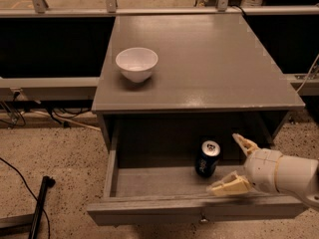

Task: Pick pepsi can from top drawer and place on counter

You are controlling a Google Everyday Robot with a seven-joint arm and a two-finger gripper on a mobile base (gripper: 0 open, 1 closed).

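The pepsi can (207,159), dark blue with a silver top, stands upright in the open top drawer (149,182), right of its middle. My gripper (236,164) is open and empty, just to the right of the can at its height. One finger (244,144) points up to the right of the can. The other finger (229,185) lies low near the drawer's front edge. The fingers are apart from the can. The counter (209,63) is the flat grey-brown top above the drawer.
A white bowl (136,63) sits on the counter at its left. The drawer front (199,213) with a small knob juts out toward me. Cables (20,178) and a black bar (39,208) lie on the floor at the left.
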